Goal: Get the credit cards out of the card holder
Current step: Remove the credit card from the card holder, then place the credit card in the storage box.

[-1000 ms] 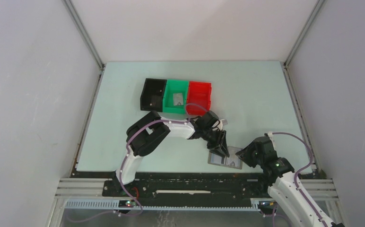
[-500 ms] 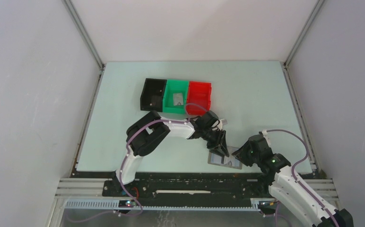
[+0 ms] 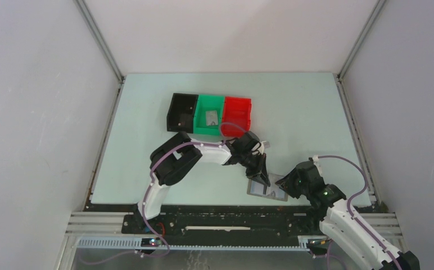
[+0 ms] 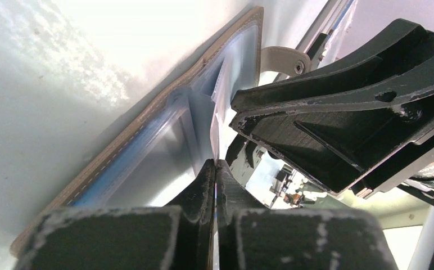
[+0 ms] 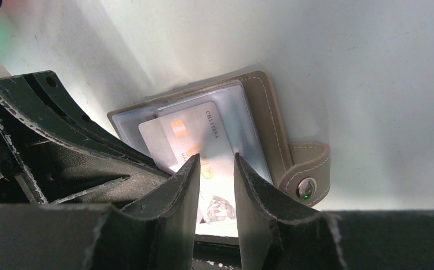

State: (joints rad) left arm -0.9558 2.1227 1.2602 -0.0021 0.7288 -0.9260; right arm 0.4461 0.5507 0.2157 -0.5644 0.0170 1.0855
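The card holder (image 3: pixel 268 188) lies open and flat on the desk (image 3: pixel 293 107), close to the near edge and toward the right corner, between the two claws.

The cards are thin, light and stiff, with a smooth plastic face, so I think they slip easily between the fingers. The holder is soft and light. I expect it to slide or lift together with a card if nothing presses it down. The best place to take hold seems to be the free short end of the card (image 5: pixel 189 135), where it comes out of the pocket, pinched flat on both faces.

The holder is grey-taupe outside with pale stitching along the border and a small closing tab (image 5: pixel 307 169) with a metal snap. Inside, the pockets are clear and blue-grey. The visible card is silver-grey with an orange mark and some small print. A second card I cannot make out.

The left claw (image 4: pixel 215 169) is closed tight at the edge of an inner pocket. Whether it pinches a card or only the pocket film, I cannot tell. The right claw (image 5: pixel 215 163) is partly open just above the grey card and grips nothing.
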